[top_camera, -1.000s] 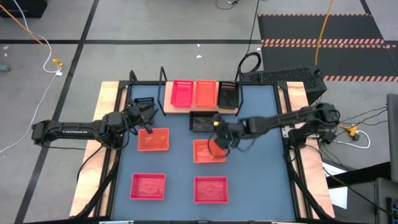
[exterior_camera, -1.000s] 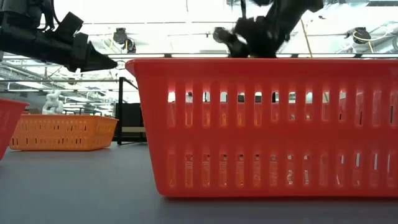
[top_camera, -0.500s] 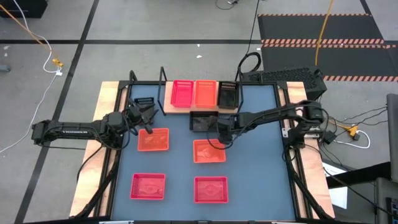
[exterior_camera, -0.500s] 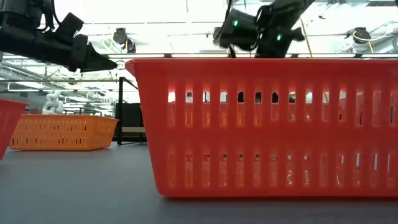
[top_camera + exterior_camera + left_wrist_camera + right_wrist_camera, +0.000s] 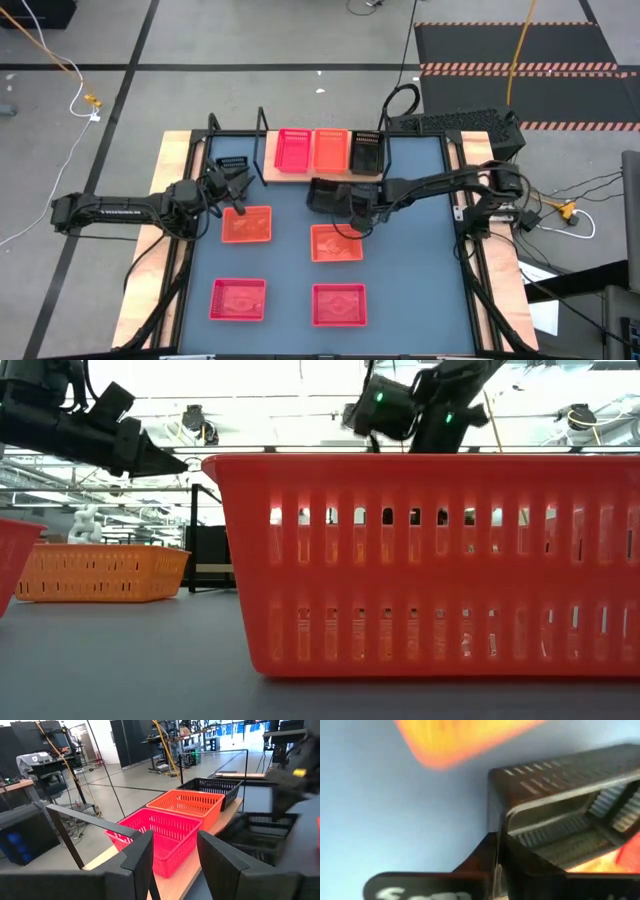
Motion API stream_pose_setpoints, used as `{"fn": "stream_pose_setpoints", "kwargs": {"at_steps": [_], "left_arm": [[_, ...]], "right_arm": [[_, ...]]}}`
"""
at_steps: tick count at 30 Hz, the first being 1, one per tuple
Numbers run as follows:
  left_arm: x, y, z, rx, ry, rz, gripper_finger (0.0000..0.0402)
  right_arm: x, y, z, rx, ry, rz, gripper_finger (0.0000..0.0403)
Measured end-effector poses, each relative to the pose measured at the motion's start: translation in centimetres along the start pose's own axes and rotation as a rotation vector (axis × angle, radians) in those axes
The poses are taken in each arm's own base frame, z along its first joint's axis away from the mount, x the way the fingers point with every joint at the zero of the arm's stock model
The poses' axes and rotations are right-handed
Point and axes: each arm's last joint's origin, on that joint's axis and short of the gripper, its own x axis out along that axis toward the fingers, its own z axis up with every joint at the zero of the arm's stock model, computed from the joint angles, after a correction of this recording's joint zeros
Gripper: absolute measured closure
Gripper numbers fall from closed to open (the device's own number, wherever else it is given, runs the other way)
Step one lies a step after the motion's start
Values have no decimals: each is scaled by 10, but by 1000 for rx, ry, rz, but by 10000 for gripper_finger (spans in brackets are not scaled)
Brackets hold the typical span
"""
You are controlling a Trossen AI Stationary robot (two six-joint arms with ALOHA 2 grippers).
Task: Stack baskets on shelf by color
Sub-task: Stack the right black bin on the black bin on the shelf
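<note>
Blue-grey surface (image 5: 290, 260) carries the work, with the wooden shelf (image 5: 272, 176) at its 12 o'clock edge. On the shelf sit a pink-red basket (image 5: 293, 150), an orange basket (image 5: 330, 150) and a black basket (image 5: 366, 152), side by side. Just in front of it lies another black basket (image 5: 325, 196); the right end effector (image 5: 352, 208) is at that basket's rim, one finger inside the wall, so it appears to be gripping it. At 6 o'clock of this lies an orange basket (image 5: 336, 243). Two pink-red baskets (image 5: 238, 299) (image 5: 339, 304) lie nearest the front. The left end effector (image 5: 237, 186) hovers at 9 o'clock above a further black basket, behind another orange one (image 5: 246, 224), fingers (image 5: 137, 857) parted narrowly, holding nothing.
</note>
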Motion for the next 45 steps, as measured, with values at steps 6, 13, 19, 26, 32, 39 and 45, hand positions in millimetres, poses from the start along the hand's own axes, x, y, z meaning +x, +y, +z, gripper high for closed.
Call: {"fn": "stream_pose_setpoints", "kwargs": {"at_steps": [6,13,19,26,32,39,45], "left_arm": [[0,0,0,-4,4,-1,250],[0,0,-1,-4,5,4,250],[1,2,-1,-9,9,19,250],[2,5,-1,-21,12,45,250],[3,9,-1,-37,9,77,250],[4,10,-4,-49,33,81,250],[3,9,-7,-35,68,77,250]], "right_arm": [[-43,-4,4,141,-212,-76,397],[-115,-23,4,469,-452,-444,397],[-155,-41,-23,1067,-425,-610,397],[-169,-68,-58,1204,180,-482,398],[-156,-108,-83,1330,238,-181,398],[-100,-115,-107,1331,425,42,398],[-77,-104,-114,1329,582,212,399]]}}
